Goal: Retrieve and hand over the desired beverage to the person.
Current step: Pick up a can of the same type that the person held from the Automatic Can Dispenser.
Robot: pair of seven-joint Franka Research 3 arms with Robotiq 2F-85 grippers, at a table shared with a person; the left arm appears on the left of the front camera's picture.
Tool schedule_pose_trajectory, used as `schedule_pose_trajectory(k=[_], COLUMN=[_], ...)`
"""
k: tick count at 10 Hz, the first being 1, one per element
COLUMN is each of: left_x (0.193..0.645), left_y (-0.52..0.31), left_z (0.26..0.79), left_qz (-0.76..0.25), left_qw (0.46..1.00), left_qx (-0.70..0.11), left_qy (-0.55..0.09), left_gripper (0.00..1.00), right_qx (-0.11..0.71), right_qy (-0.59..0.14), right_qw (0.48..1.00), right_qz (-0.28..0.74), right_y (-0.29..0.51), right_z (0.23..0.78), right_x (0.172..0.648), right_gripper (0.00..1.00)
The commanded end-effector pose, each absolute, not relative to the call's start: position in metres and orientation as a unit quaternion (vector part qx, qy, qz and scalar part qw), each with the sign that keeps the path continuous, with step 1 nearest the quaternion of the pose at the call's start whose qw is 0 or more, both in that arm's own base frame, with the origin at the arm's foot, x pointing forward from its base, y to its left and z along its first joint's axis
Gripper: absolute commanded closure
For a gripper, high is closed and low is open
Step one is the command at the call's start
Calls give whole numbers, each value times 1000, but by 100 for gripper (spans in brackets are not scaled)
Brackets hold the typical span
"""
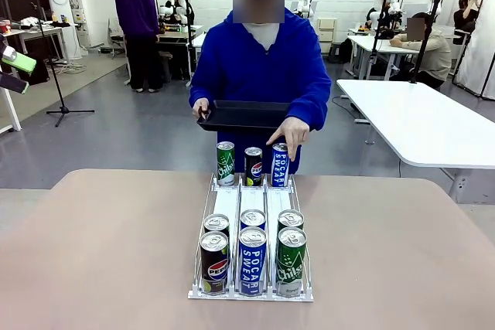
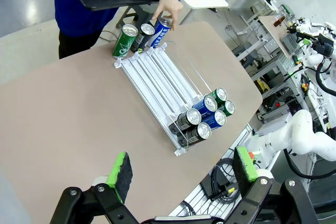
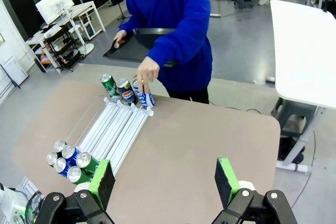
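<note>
Beige desk [image 1: 93, 253] surface is seen in an open lab, with a white three-lane rack [image 1: 227, 203] laid along its middle. Six cans [image 1: 252, 259] are clustered at the rack's near end, and three more are stood upright at its far end. The person [image 1: 259, 59] in a blue hoodie is positioned at the far side. A black tray [image 1: 244, 116] is held in one hand, while the other hand [image 1: 291, 130] is placed on top of the blue Pocari Sweat can [image 1: 280, 166] in the right lane's far end. The left end effector [image 2: 182, 166] is held above the desk with its fingers wide apart and nothing between them. The right end effector [image 3: 164, 176] is likewise spread apart and empty.
</note>
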State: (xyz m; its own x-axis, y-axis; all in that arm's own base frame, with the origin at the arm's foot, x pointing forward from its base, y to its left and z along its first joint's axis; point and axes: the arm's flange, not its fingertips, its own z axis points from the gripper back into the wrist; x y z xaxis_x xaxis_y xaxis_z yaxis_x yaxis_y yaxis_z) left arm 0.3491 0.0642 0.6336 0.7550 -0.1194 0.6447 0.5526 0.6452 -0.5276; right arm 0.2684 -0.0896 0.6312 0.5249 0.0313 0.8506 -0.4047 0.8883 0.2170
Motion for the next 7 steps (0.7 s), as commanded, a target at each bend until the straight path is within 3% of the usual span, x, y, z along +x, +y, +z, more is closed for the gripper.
schedule_pose_trajectory(k=[1,7], left_x=[350,350], left_y=[66,66], left_z=[634,634], left_qz=[-202,-202], left_qw=[855,855], left_qx=[-376,-376], left_qy=[-293,-293], left_gripper=[0,0], right_qx=[212,212], right_qy=[-471,-471], right_qw=[845,845], right_qz=[136,136], right_y=[-89,-89], right_z=[630,630], right_x=[270,270], right_gripper=[0,0])
